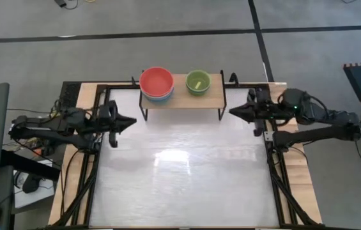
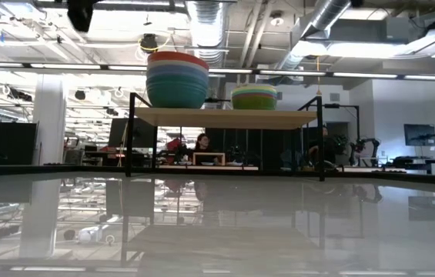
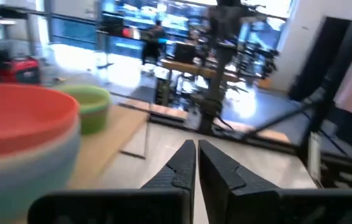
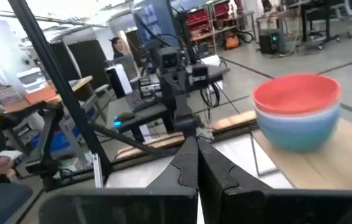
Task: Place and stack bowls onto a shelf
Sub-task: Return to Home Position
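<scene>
Glossy pale tabletop [image 2: 217,231] fills the foreground and mirrors the ceiling lights. At its far edge, in the middle, stands the shelf [image 1: 213,96], a light wooden top on thin black legs.

Two stacks of bowls sit on the shelf. The taller stack [image 2: 177,79] is at the end nearer the left arm. It has a red bowl [image 1: 156,81] on top, with blue and teal rims showing beneath it. The shorter stack [image 2: 254,97] stands just beside it near the middle of the shelf, topped by a lime green bowl [image 1: 197,82]. The two stacks do not touch, and the end of the shelf nearer the right arm shows only wood.

The left gripper [image 1: 132,120] hovers at the left edge of the table, close to the shelf's left leg, pointing inward, its two dark fingers [image 3: 179,168] pressed together and holding nothing. The right gripper [image 1: 232,112] mirrors it at the right edge, beside the shelf's other end, its fingers [image 4: 210,168] likewise together and holding nothing.

Beyond the table lies a large workshop, where a person [image 2: 202,142] is seen between the shelf legs.
</scene>
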